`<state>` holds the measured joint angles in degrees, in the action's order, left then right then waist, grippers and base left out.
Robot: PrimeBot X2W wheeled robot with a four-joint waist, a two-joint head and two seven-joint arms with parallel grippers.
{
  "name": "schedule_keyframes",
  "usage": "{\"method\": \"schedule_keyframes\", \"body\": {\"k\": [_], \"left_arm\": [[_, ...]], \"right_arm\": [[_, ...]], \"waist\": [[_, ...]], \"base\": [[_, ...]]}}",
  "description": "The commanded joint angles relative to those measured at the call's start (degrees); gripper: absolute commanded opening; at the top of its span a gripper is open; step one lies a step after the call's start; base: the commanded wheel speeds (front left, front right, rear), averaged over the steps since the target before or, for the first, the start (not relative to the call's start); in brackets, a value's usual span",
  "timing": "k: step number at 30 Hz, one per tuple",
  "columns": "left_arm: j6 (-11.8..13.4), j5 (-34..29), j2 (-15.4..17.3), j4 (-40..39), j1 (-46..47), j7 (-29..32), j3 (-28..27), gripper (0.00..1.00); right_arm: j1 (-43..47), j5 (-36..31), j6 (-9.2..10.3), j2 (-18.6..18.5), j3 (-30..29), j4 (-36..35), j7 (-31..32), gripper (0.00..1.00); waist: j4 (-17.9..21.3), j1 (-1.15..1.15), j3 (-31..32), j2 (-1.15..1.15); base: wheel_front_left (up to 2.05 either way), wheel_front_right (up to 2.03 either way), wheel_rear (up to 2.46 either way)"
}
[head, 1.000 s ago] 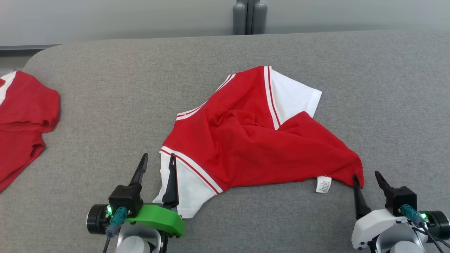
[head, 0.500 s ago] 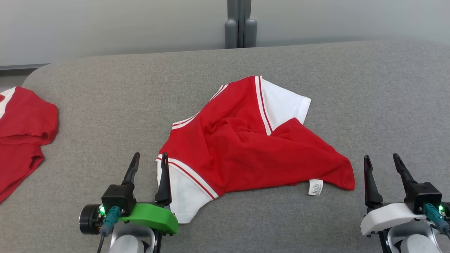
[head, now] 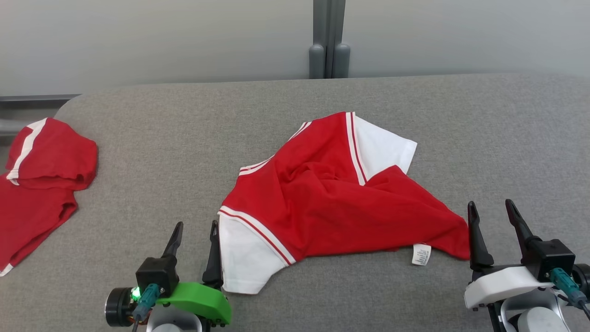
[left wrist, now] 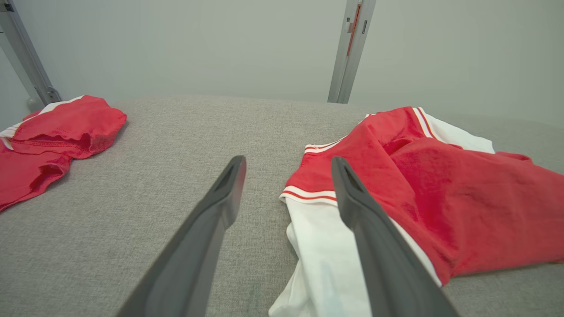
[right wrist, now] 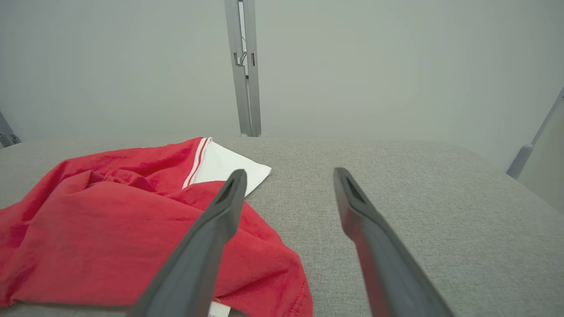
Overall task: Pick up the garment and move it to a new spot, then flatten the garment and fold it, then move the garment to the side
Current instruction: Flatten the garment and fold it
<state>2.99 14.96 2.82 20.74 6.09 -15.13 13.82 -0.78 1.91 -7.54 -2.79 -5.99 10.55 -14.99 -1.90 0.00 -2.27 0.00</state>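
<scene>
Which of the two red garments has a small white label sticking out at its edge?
The middle garment, the crumpled one with white sleeves; its label pokes out at the near hem. The other garment lies far off at the left.

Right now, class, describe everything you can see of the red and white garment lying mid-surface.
The garment is a red shirt with white sleeves trimmed in red-and-white stripes, soft knit by its look. It lies crumpled on the grey fabric surface, a white label showing at its near hem. The open left gripper and right gripper flank it; neither holds it.
</scene>
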Motion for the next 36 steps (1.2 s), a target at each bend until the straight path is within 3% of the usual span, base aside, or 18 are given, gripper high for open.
{"method": "schedule_keyframes", "body": {"k": [1, 36], "left_arm": [[-0.37, 0.17, 0.13, 0.09, -0.92, -0.03, -0.33, 1.00], [1.01, 1.25, 0.14, -0.57, -2.04, -0.03, 1.55, 1.00]], "right_arm": [[-0.09, 0.35, 0.10, -0.18, 0.28, -0.12, -0.24, 1.00], [-0.62, 2.16, 0.10, -0.19, 3.10, 1.15, -0.24, 1.00]], "waist": [[-0.27, 0.00, 0.20, 0.00], [0.08, 0.00, 2.07, 0.00]], "base": [[0.00, 0.00, 0.00], [0.00, 0.00, 0.00]]}}
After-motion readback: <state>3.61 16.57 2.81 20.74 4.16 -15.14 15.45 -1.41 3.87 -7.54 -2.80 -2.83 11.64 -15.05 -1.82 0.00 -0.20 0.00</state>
